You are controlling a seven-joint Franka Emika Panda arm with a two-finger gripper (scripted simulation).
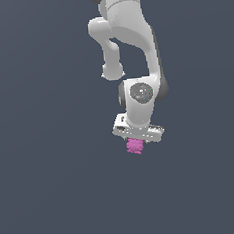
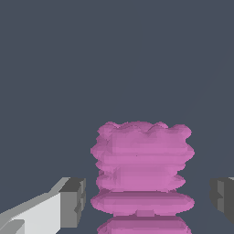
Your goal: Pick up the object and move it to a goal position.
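Observation:
The object [image 1: 134, 147] is a small magenta-pink knobbly block on the dark grey floor, just under the white hand of the arm in the exterior view. In the wrist view the object [image 2: 141, 155] stands between the two grey fingertips. One fingertip [image 2: 73, 201] is close beside it and the other fingertip [image 2: 223, 197] stands a little further off on the opposite side. A narrow strip of floor shows on each side, so the pads are not touching it. My gripper [image 1: 136, 142] is open and straddles the object. The exterior view hides the fingers behind the hand.
A plain dark grey floor [image 1: 49, 185] fills both views. The arm's white links [image 1: 126, 33] rise above the hand toward the exterior view's upper middle. No goal marker or other thing shows.

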